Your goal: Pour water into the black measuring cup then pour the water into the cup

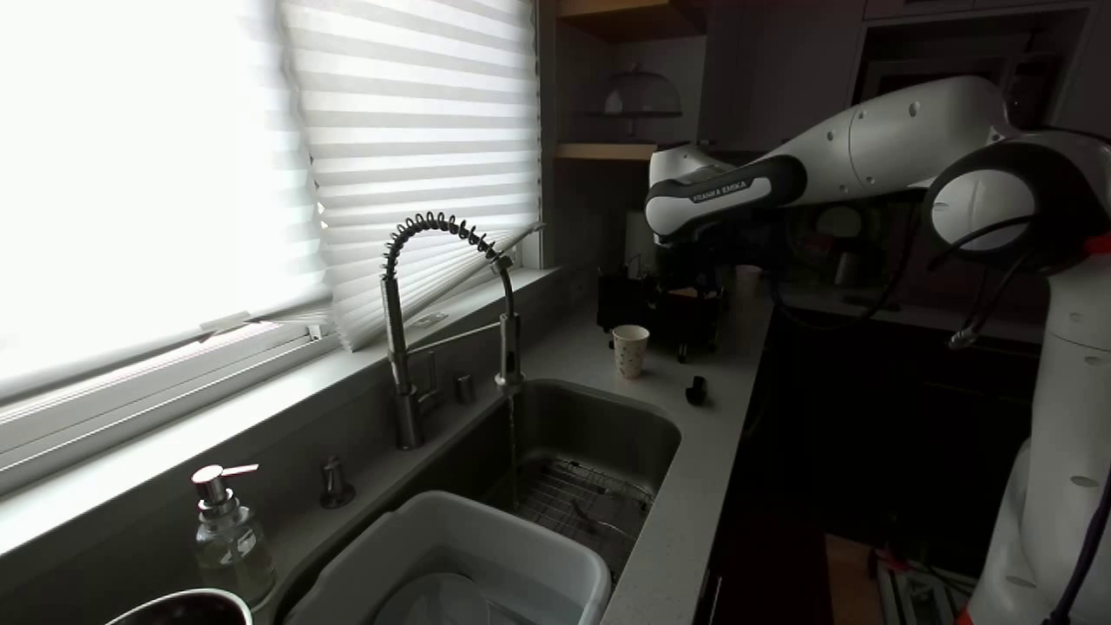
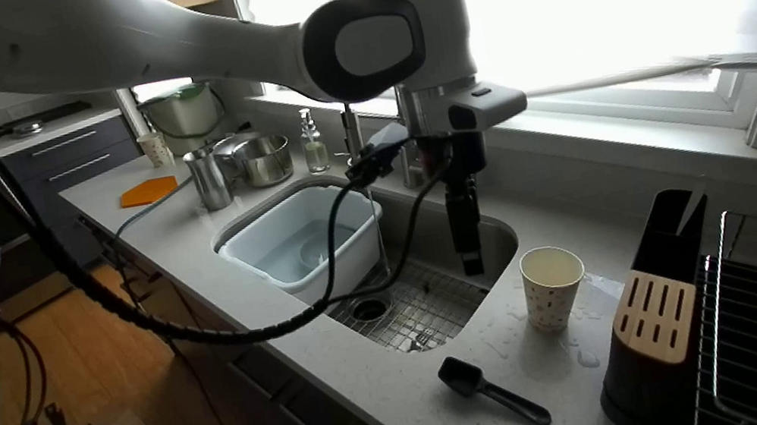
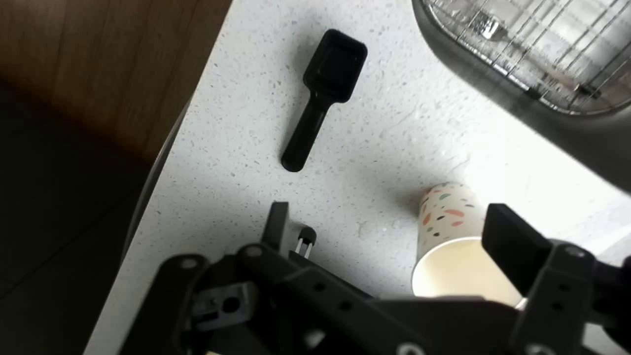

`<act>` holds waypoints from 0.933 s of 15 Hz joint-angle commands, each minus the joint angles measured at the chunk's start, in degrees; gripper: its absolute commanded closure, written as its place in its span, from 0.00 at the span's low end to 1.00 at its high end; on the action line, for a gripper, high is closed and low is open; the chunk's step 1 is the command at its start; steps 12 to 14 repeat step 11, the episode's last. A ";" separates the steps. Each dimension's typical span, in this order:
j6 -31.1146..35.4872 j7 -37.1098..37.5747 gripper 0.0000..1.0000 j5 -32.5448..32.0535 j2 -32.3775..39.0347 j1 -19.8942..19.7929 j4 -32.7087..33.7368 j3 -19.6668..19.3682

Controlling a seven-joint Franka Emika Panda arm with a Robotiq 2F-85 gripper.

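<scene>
Closest to us in the wrist view, the pincer (image 3: 388,219) has its jaws spread wide, with nothing in its grasp. Beyond it, the black measuring cup (image 3: 331,74) lies on the tabletop (image 3: 379,153), square bowl at the far end, handle toward the pincer; we cannot tell whether the bowl is filled. In an exterior view it sits by the tabletop's near edge, to the near left of the cup (image 2: 551,299) and not touching it. That cup stands upright just beside the sink (image 2: 503,247) with droplets (image 2: 588,358) around it, and a thin stream of water (image 1: 512,434) falls from the tap (image 1: 509,347).

We expect the black measuring cup to be light, stiff plastic, hard to break but slick once wet. We would take it across the middle of the handle, leaving the bowl clear, and keep it level when carrying water. It lies low, so our pincer needs to come down close to the surface without scraping. The cup looks like thin paper, light, soft and easily crushed or tipped, so we would pour without touching it.
</scene>
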 commanded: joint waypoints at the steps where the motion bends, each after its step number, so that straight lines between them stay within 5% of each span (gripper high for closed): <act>1: -6.87 -1.53 0.00 -3.58 -3.49 1.21 2.10 2.68; 14: -7.69 -2.01 0.00 -4.28 -4.09 1.05 4.32 4.96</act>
